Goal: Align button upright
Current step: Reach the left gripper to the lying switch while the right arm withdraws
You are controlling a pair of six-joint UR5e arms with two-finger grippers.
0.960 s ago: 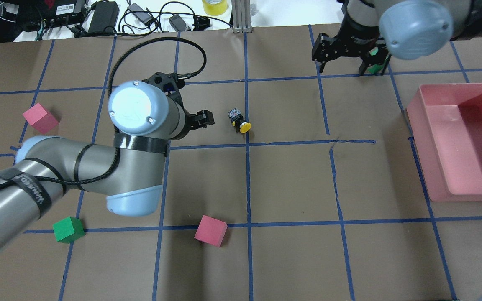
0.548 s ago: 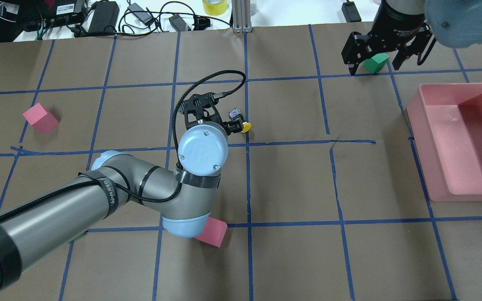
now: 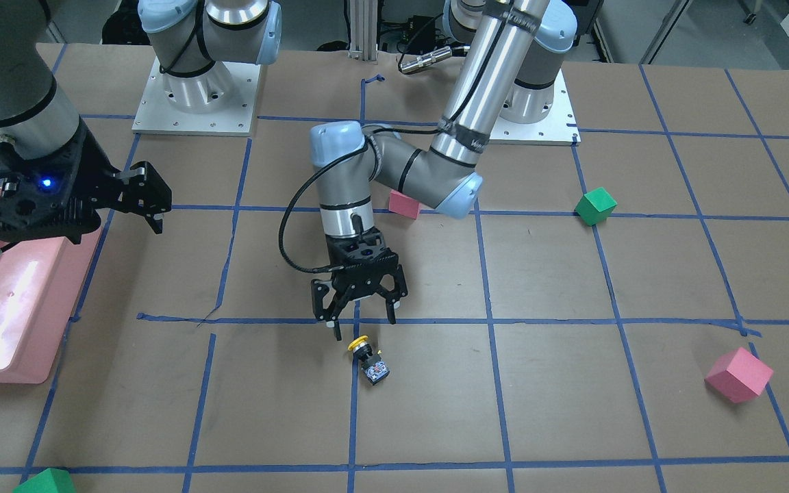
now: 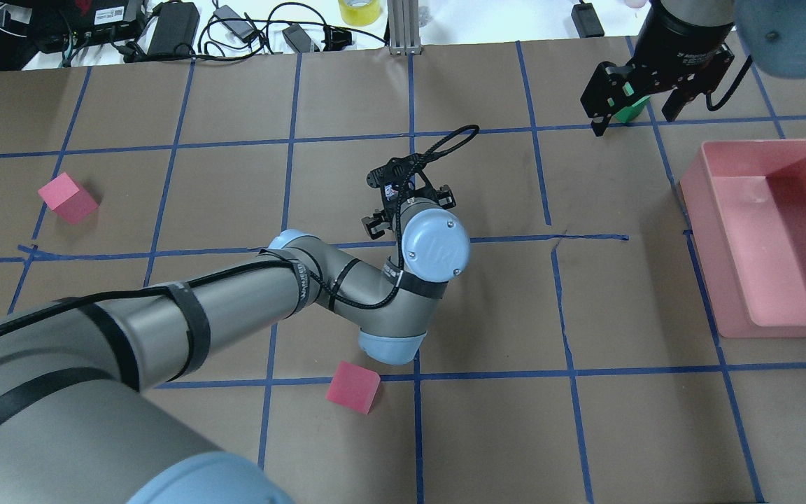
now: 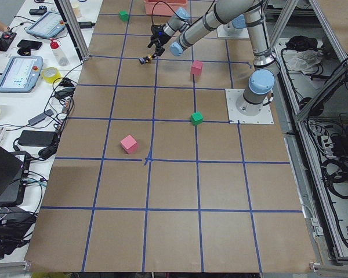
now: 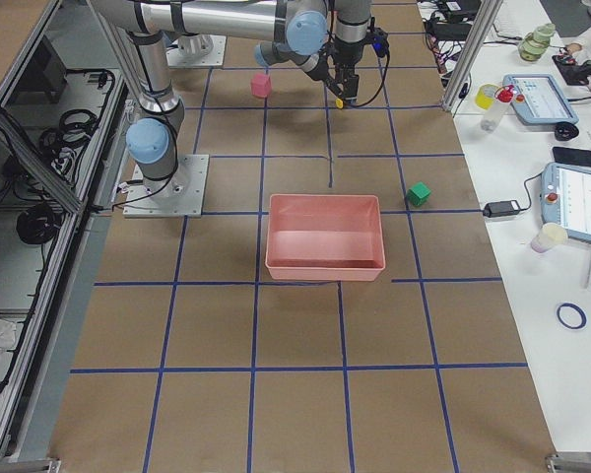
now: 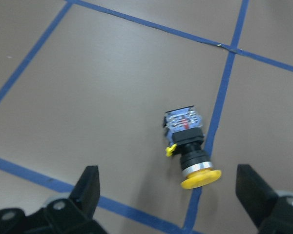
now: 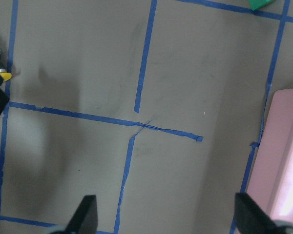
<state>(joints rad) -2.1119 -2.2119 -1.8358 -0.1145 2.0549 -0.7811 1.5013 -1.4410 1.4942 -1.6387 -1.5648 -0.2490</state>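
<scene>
Left fingers (image 7: 88, 187) hang spread wide, close above the button (image 7: 189, 146), which lies untouched on its side on the surface (image 7: 88, 73), against a blue tape line (image 7: 220, 97). My right fingers (image 8: 86, 217) are apart too, holding nothing.

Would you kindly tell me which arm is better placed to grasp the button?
Left. The left gripper, fingers open, hangs close to the button, which lies on its side; the right gripper is far off, by the pink bin.
</scene>
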